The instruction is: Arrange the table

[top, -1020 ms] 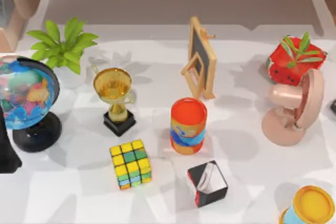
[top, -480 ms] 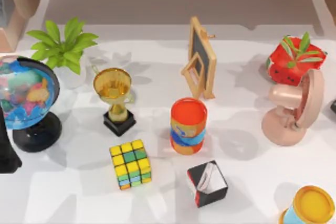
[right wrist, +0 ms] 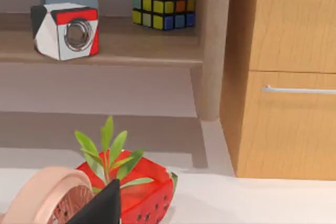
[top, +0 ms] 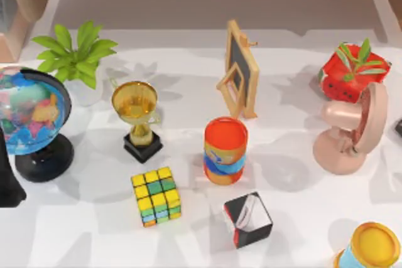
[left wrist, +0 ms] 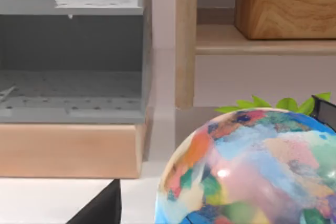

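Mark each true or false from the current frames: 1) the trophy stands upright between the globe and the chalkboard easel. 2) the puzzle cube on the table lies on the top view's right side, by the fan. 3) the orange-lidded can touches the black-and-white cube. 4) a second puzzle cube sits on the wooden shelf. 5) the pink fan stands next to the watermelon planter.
1) True: the trophy stands upright on the table, between the globe and the chalkboard easel.
2) False: the puzzle cube lies left of centre, in front of the trophy.
3) False: a gap of bare tabletop separates the can from the black-and-white cube.
4) True: the shelf cube sits on the shelf.
5) True: the fan stands just in front of the watermelon planter.
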`<state>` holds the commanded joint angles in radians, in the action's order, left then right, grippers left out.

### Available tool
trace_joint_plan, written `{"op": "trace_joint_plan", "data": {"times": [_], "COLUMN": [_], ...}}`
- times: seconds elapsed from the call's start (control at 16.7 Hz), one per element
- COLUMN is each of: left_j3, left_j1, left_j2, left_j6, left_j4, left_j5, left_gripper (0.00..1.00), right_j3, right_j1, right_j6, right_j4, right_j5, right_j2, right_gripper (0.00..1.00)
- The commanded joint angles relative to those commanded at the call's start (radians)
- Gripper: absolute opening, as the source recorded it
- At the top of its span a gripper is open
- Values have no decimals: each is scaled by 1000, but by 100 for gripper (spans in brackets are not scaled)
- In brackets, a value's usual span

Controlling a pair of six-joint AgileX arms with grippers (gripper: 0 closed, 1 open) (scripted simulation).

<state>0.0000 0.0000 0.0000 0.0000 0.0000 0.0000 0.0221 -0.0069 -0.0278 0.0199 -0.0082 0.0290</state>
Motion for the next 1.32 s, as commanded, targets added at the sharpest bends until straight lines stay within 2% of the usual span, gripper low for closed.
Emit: {"op": "trace_joint_plan", "data": {"times": [0.42,0.66,0.96,1.32], "left_j3": [0,75,311,728], "left_j1": [0,-37,-167,-385], "left_j2": [0,100,430,1015], "left_j6": [0,2,4,3], "left_j4": [0,34,146,337], "left_j5": [0,-46,-167,-347], "left_gripper": [100,100,100,100], "right_j3": [-22,-22,-22,-22], "right_j1": [7,7,7,7], "right_j6": [28,28,28,28], "right_j4": [-20,-20,-20,-20], "right_j5": [8,8,8,8], "right_j2": [-29,-29,-29,-29], "right_gripper": [100,100,100,100]}}
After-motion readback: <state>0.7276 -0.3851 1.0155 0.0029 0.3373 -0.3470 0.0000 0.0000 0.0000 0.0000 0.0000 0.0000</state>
